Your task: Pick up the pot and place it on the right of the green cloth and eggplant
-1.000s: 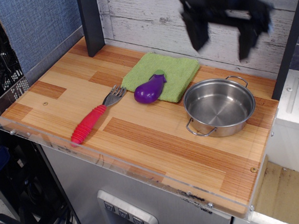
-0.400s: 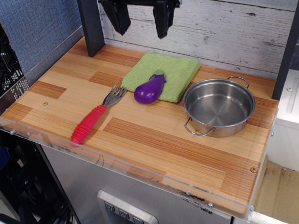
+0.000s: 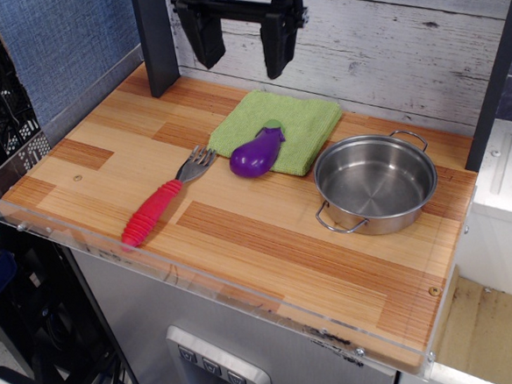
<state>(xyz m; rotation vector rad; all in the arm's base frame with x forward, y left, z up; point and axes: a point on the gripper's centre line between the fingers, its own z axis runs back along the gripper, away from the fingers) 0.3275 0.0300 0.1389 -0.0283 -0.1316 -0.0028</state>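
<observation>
Nearest the front edge of the table (image 3: 270, 261) lies a red-handled fork (image 3: 163, 201), off to the left and out of the way. Further back and to the right sits the pot (image 3: 376, 183), upright and empty, one wire handle pointing to the near left and the other to the far right. It stands just right of the cloth (image 3: 299, 121), its rim just beside the cloth's right corner. The eggplant (image 3: 258, 151) rests on the cloth's near edge, left of the pot and apart from it.

Near the middle, high above the cloth and the table's back edge, hangs the gripper (image 3: 240, 51). Its two dark fingers are spread wide with nothing between them.

By the look of it, the pot already sits where the task wants it, so the placing seems done. If the pot needs any adjusting, I'd bring the gripper over the rim's near-right side, away from the cloth corner, and pinch the wall rather than a thin handle, lifting straight up so nothing drags.
</observation>
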